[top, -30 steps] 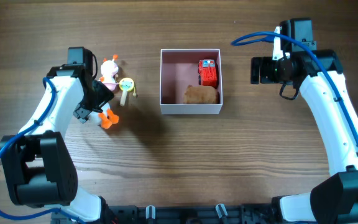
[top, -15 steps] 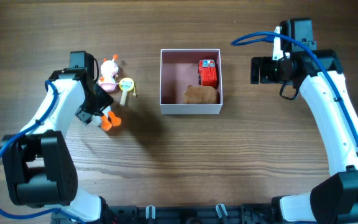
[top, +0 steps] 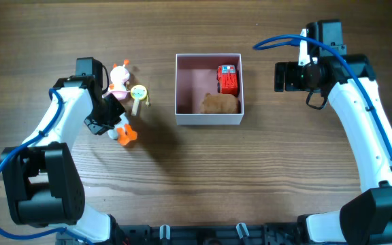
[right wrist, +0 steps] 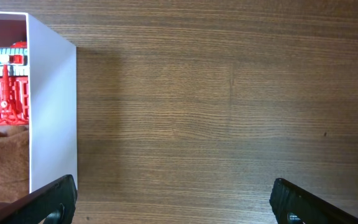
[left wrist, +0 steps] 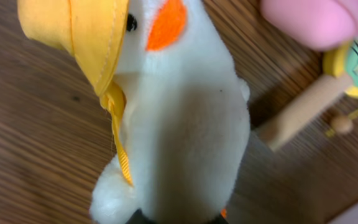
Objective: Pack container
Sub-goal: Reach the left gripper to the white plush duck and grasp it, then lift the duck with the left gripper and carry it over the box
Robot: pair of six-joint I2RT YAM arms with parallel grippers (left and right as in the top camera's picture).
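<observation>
My left gripper is clamped tight on the duck, low on its body. In the wrist view white plush fills the frame, with the yellow hat at 11 o'clock. The duck sits at roughly 8 o'clock from the container, well apart from it, and its orange feet look to be on the wood.

I take the step in hand to be the lift. I want to go straight up first, because the rattle lies just beside the duck at 2 o'clock and the pink doll is near at 12. A sideways drag could sweep either one along. The plush is soft, so the grip may squash in and slip. I would watch the feet leave the table before swinging toward 3 o'clock.

The container holds two toys, both in its 3 o'clock half: a red truck in the 1 o'clock corner and a brown plush at 5 o'clock, touching the truck or nearly so. The 9 o'clock half is bare pink floor, and that is where I would lower the duck, clearing the thin white wall.

My right gripper is spread wide with nothing in it, at 3 o'clock of the container and short of the wall.
</observation>
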